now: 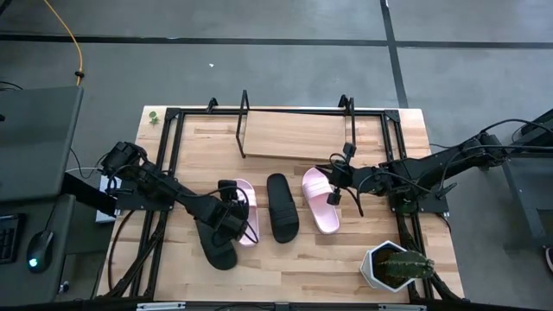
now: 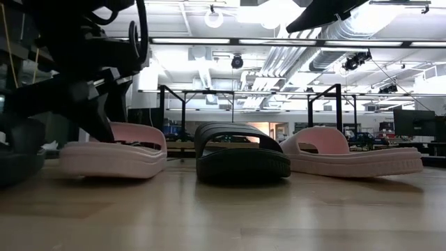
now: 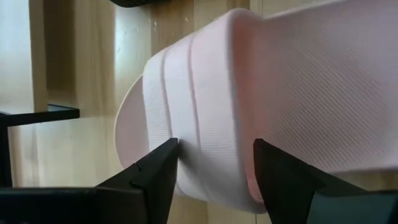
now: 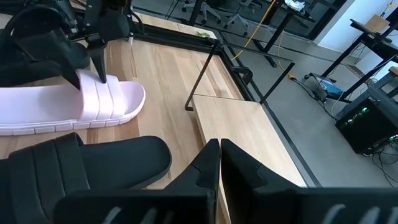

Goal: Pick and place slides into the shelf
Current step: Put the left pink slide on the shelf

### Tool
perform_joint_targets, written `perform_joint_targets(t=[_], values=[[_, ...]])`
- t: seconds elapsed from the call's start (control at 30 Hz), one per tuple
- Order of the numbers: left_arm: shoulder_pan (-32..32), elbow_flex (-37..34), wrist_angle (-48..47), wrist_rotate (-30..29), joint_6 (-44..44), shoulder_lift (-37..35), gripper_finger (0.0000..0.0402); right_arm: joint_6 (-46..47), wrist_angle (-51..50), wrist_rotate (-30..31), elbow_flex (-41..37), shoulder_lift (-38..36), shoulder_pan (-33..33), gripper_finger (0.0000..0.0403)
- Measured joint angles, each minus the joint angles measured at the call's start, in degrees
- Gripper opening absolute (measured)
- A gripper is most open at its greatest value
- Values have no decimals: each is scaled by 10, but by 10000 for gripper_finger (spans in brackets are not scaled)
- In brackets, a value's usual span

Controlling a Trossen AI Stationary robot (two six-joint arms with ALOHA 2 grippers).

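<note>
Several slides lie sole-down on the wooden table. A pink slide point(image 1: 246, 212) lies beside a black slide point(image 1: 281, 207), with a second pink slide point(image 1: 321, 200) to its right. Another black slide point(image 1: 216, 249) lies partly under my left arm. The shelf point(image 1: 289, 136) stands at the far middle with a bare board. My left gripper point(image 3: 216, 146) is open and slants down over the left pink slide point(image 3: 205, 124), one finger on either side of its strap. My right gripper point(image 4: 219, 163) is shut and hovers above the table near the right pink slide, holding nothing. My left gripper straddles the pink slide's strap point(image 3: 205, 155), its fingers point(image 3: 158, 171) slanting down from above and lying across the strap. I cannot tell whether they touch it. The slide lies flat on the table.
A potted plant in a white pot point(image 1: 393, 268) stands at the near right corner. The black table frame point(image 1: 173, 138) runs along the left, far and right sides. The right pink slide lies below my right gripper.
</note>
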Motion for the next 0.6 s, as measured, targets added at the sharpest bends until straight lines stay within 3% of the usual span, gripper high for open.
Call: perform_joint_targets(t=[0.17,0.5,0.6], values=[[0,0,0,-13,1,0,143,11,0,0,0,0,0,5],[0,2,-6,-19,19,1,16,11,0,0,0,0,0,5],[1,13,-21,-20,19,1,9,11,0,0,0,0,0,5]])
